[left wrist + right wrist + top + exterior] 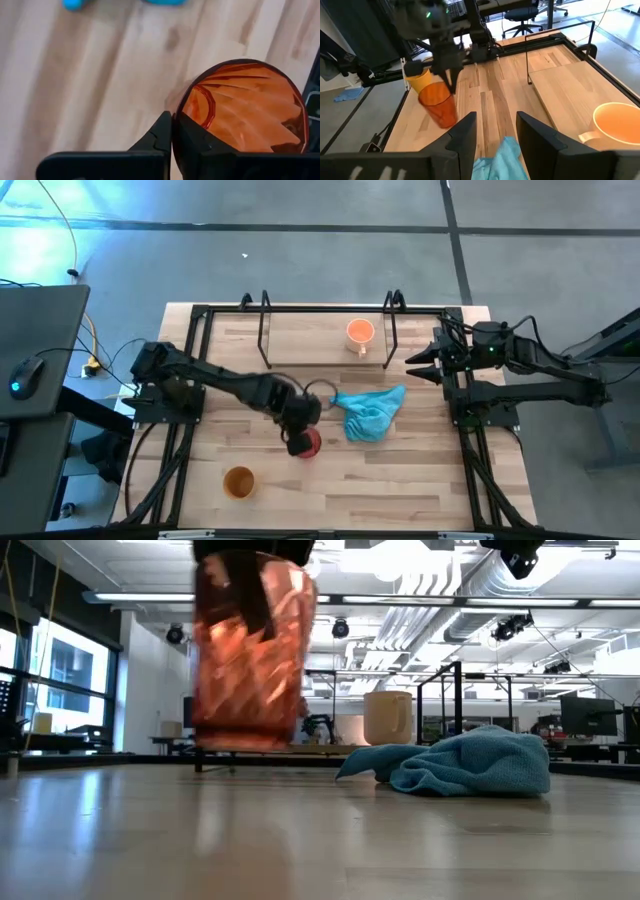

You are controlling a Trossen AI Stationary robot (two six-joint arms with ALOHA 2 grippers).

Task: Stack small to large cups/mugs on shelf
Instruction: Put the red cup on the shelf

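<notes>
1. Near the table's middle, the red ribbed cup point(306, 442) is pinched by its rim in the left gripper point(172, 135), one finger inside and one outside; it is translucent and faceted, and appears tilted and clear of the wood.
2. At 2 o'clock from it, a turquoise cloth point(372, 412) is crumpled between cup and shelf point(320, 335).
3. On the shelf, at 1 o'clock, the light orange mug point(360, 333) is seen upright.
4. At 8 o'clock, the yellow-orange cup point(238, 481) stands alone.
5. At the table's right edge, the right gripper point(495, 127) is held partly open and empty.
</notes>
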